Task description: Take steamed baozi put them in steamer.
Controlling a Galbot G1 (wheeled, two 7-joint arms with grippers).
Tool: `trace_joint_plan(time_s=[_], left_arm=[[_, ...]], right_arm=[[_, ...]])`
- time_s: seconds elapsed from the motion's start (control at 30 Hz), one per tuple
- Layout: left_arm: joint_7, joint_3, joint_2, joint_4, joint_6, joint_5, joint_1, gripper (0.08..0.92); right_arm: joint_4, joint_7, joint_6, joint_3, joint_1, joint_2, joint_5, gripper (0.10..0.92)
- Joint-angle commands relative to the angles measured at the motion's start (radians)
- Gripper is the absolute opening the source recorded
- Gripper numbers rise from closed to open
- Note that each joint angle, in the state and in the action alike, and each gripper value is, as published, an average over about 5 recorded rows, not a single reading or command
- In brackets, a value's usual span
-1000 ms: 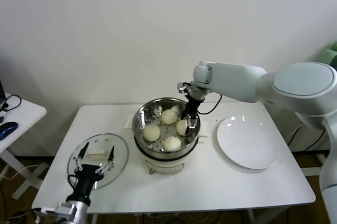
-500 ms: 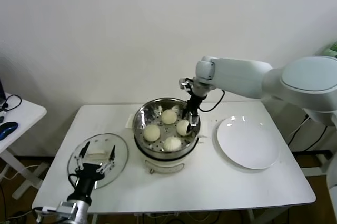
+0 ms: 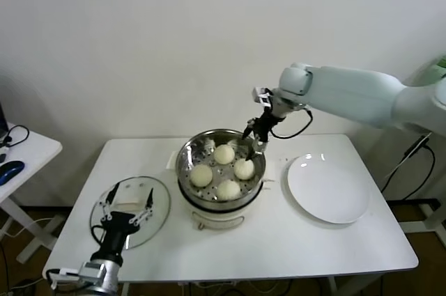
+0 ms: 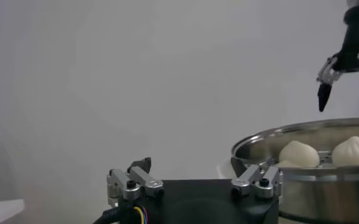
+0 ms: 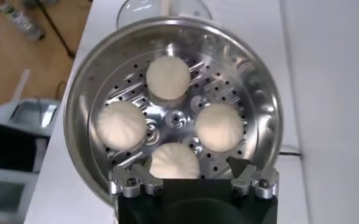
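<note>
The steamer (image 3: 187,151) is a shiny steel basket on a white cooker base at the table's middle. Four cream-white baozi lie in it, at the back (image 3: 224,154), right (image 3: 244,168), left (image 3: 201,175) and front (image 3: 228,189). My right gripper (image 3: 255,136) hangs open and empty just above the basket's back right rim. The right wrist view looks straight down on the basket (image 5: 261,103) and all four buns. My left gripper (image 3: 127,202) is open and empty, high over the glass lid at the front left. Its view shows the steamer rim (image 4: 270,135) and the right gripper (image 4: 345,97) above it.
A flat round glass lid (image 3: 162,202) lies left of the steamer. A bare white plate (image 3: 327,188) lies to its right. A small side table (image 3: 28,148) with a mouse stands beyond the table's left edge. A wall runs close behind.
My right gripper has lifted out of the basket and drawn up, leaving the right-hand baozi lying inside. The left arm has barely moved.
</note>
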Motion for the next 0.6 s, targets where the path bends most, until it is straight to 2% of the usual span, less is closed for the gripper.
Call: trace_joint_plan(time_s=[0.03,0.33,0.47,0.6], left_arm=[[-0.008,0.017,0.0,0.009,0.004,0.041,-0.03,0.823],[-0.013,0.015,-0.013,0.025,0.016,0.043,-0.058,0.823],[-0.008,0.011,-0.016,0.029,0.012,0.039,-0.064,0.823],[-0.003,0.001,-0.018,0.029,0.013,0.037,-0.067,0.823]], right_arm=[[0.303,0.273,-0.028,0.369,-0.182,-0.394,-0.122,0.823],[0.469,0.436,-0.005,0.995,-0.732,-0.601,-0.237,0.823],[0.527,0.536,0.045,1.235,-0.989,-0.627,-0.288,0.823],[0.575,0.566,0.074,1.553,-1.289,-0.596,-0.354,0.823]])
